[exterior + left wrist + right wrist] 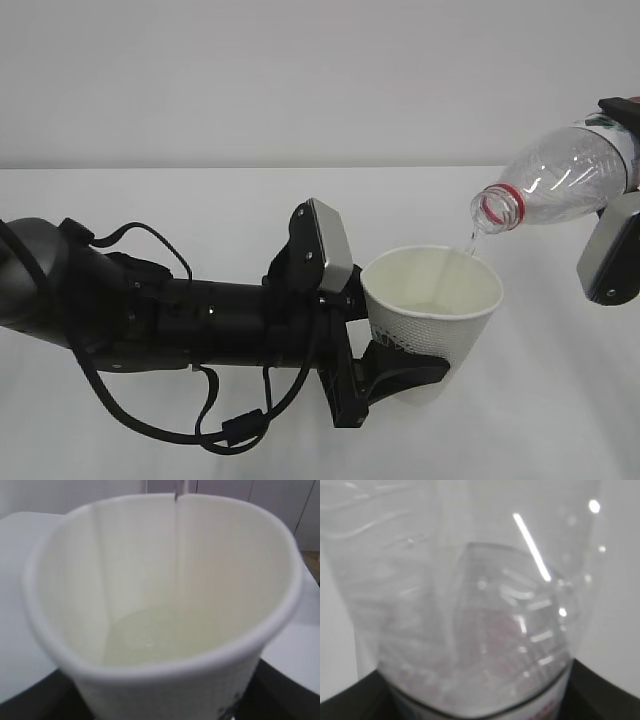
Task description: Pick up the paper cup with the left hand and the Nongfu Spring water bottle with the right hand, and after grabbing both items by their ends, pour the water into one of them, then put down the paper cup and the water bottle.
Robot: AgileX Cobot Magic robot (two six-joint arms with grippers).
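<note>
Two grippers are engaged, each closed on one item. My left hand (400, 375) reaches in from the table's left edge and clamps the paper cup (432, 320) low on its body; one black finger (405, 372) wraps across the cup's front wall just above the base. The cup stands upright, held above the white table (540, 420) near its middle, mouth open upward. In the left wrist view a shallow pool of water (160, 635) covers the cup's cream floor.

My right hand (615, 190) enters at the table's right edge and grips the Nongfu Spring water bottle (560, 178) at its labelled lower body; the fingertips are mostly cut off by the frame. The bottle is tilted neck-down toward the left, its red neck ring just above the cup's far-right rim. A thin stream runs from the bottle mouth into the cup. The right wrist view shows mostly the blurred, clear ribbed bottle wall.
</note>
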